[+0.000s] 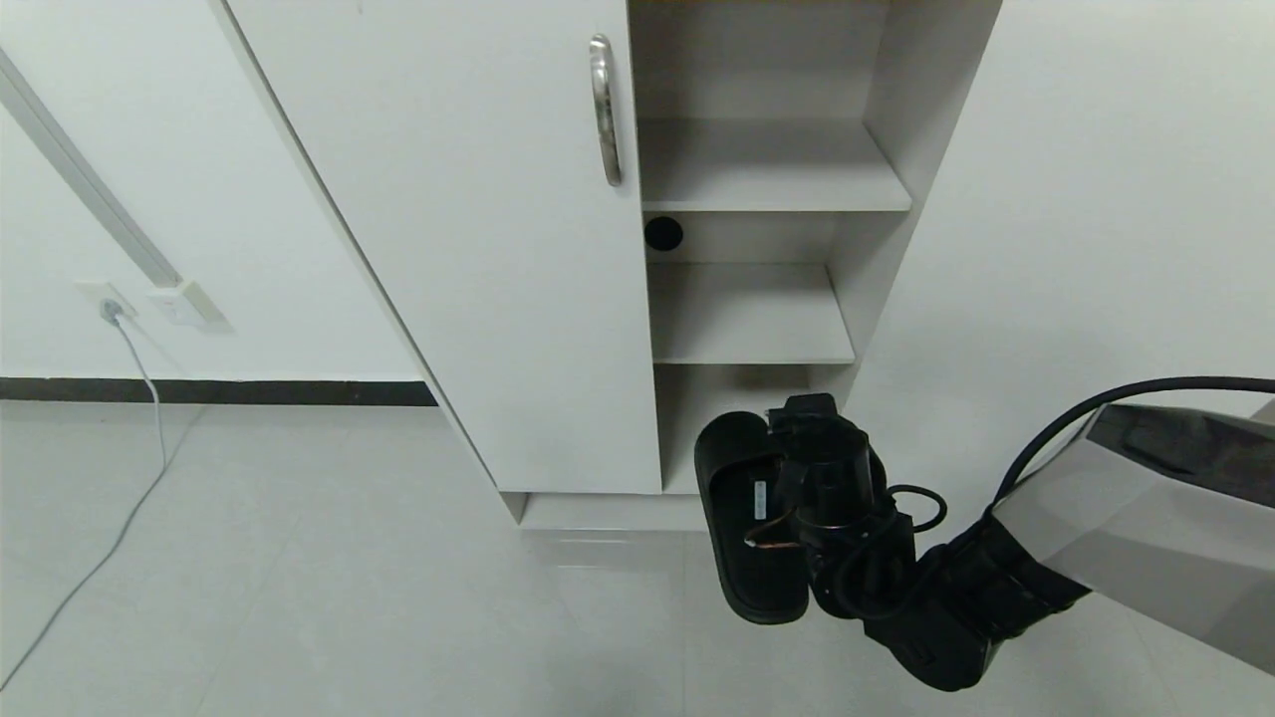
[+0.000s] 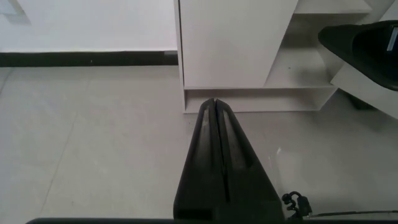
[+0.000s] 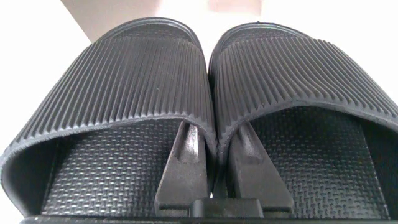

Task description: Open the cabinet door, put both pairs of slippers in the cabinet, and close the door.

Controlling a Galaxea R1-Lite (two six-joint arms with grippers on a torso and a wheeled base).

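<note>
Pair of black slippers (image 3: pixel 143 81) pinched together by their inner strap edges in the right gripper (image 3: pixel 214 134), jaws closed tight on both, just in front of the cabinet (image 1: pixel 887 149) bottom compartment (image 1: pixel 697 398). Cabinet door (image 1: pixel 448 249) open. Left gripper (image 2: pixel 215 102) over floor tiles (image 2: pixel 93 137), jaws pressed together, holding nothing.

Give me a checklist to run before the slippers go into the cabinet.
1. Cabinet open: ok. Its right side stands open beside the door.
2. Grip: ok. The right claw is shut on the slippers, one finger inside each.
3. Bottom shelf free: ok. It is bare where visible.
4. Aim: ok. The slipper toes point at the bottom opening.
5. Left claw clear: ok. It is shut, over the floor, left of the opening.
</note>
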